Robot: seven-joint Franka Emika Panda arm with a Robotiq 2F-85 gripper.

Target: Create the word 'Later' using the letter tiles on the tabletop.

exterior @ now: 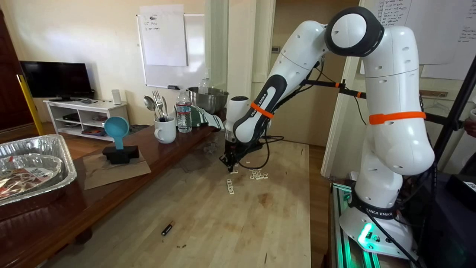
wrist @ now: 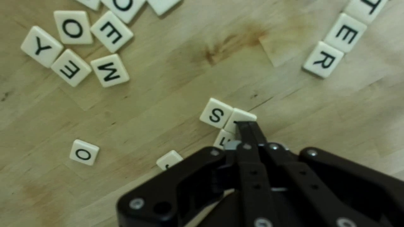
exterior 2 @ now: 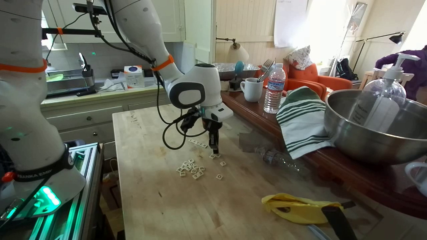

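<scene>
In an exterior view, a straight row of letter tiles (exterior 2: 197, 143) reads LATER on the wooden tabletop (exterior 2: 186, 213). The wrist view shows the end of that row, with its T tile (wrist: 367, 8), E tile (wrist: 346, 32) and R tile (wrist: 323, 60) edge to edge. My gripper (wrist: 247, 123) is shut, fingers together, nothing held. Its tips are over a tile (wrist: 244, 116) whose letter they mostly cover; contact is unclear. Touching that tile are an S tile (wrist: 216, 113) and a partly hidden tile (wrist: 223, 137). A loose cluster of tiles (exterior 2: 191, 168) lies apart from the row.
A dark wooden ledge runs along the tabletop, bearing a white mug (exterior: 165, 130) of cutlery, a water bottle (exterior 2: 275, 88) and a steel bowl (exterior 2: 367, 133). A clear bottle (exterior 2: 277, 156) lies below it. Also present are a yellow object (exterior 2: 300, 208) and a battery (exterior: 167, 228).
</scene>
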